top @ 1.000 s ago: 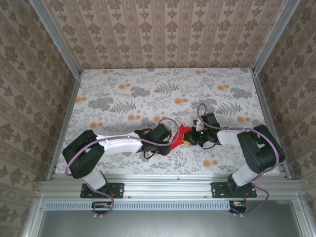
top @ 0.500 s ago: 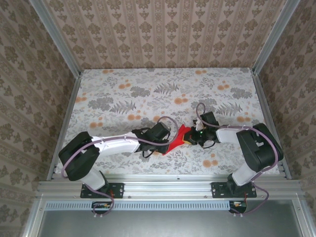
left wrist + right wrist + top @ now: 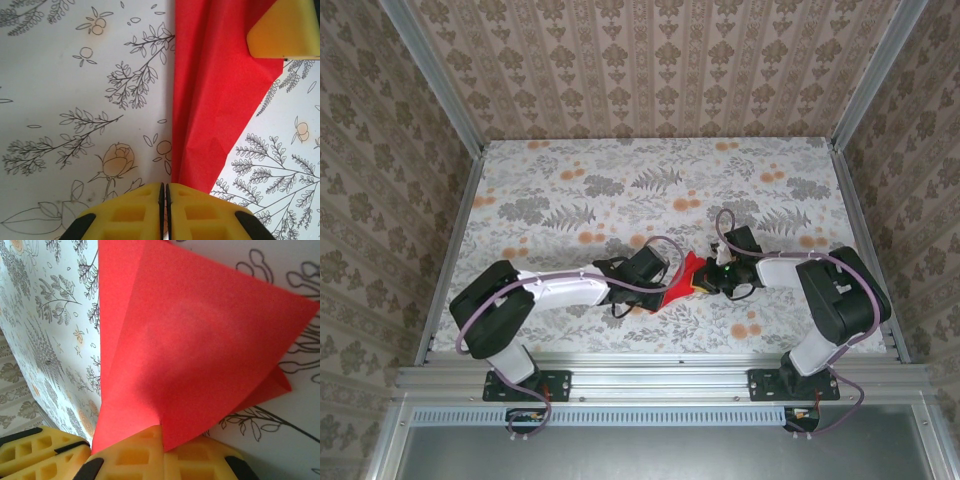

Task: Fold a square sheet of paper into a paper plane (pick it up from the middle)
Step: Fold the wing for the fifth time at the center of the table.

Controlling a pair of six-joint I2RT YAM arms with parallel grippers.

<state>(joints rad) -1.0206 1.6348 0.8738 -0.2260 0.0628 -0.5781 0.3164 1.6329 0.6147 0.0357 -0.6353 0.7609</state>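
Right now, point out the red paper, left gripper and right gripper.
red paper point(image 3: 686, 273), top external view, its middle between the grippers.
left gripper point(image 3: 165, 189), left wrist view, seam between its closed yellow fingertips.
right gripper point(image 3: 163, 436), right wrist view, seam where its fingertips pinch the paper.

One folded red paper point(image 3: 215, 100), two arms point(image 3: 560, 290), two hands, left hand point(image 3: 165, 189) and right hand point(image 3: 162, 442), one floral table point(image 3: 65, 65)
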